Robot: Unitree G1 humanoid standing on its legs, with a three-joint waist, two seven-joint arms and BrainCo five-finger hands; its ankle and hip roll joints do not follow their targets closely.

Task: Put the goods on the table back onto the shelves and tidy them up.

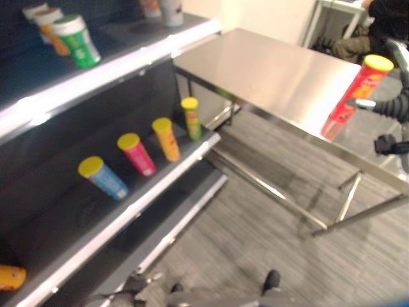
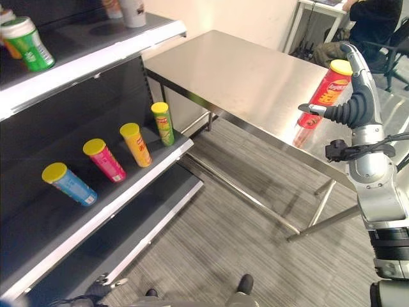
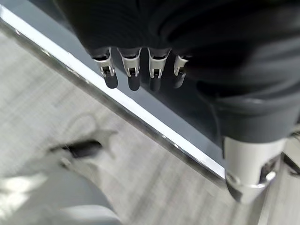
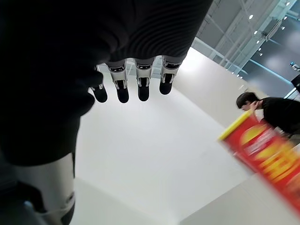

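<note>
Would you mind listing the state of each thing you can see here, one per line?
red can: upright on the table, not held
right hand: open, beside the red can
left hand: open, holding nothing
four cans: upright on the middle shelf
green can: upright on the top shelf

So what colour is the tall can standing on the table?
The can is red with a yellow lid, clearest in the right eye view.

A bare stainless-steel table (image 2: 243,70) carries one tall red tube can with a yellow lid (image 2: 323,102), upright near its right edge. Beside it, the dark shelf unit (image 2: 121,173) holds four yellow-lidded cans on its middle board — blue (image 2: 70,183), pink (image 2: 105,160), orange (image 2: 137,144), green (image 2: 163,123) — while a green white-capped canister (image 2: 27,43) stands on the top board.
</note>
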